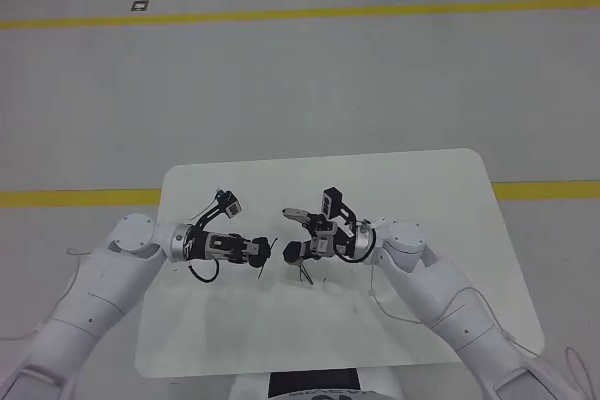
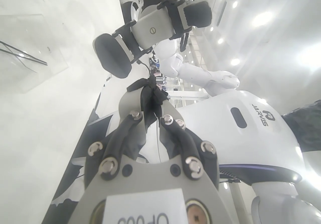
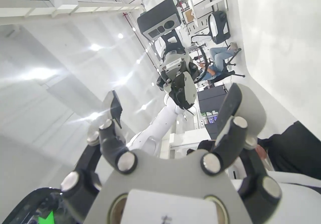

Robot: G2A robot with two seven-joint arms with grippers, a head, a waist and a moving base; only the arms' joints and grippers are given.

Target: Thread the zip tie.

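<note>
My left gripper hangs above the middle of the white table, shut on a thin black zip tie whose strap trails down from the fingers. In the left wrist view the pads are pressed together on the zip tie. My right gripper faces it from a short distance, open and holding nothing. The right wrist view shows its fingers spread wide, with the left gripper beyond them and the zip tie's tip poking out. The open right gripper also appears in the left wrist view.
Loose black zip ties lie on the table just below the right gripper; they appear as loose ties in the left wrist view. The table's edges are well away from both grippers.
</note>
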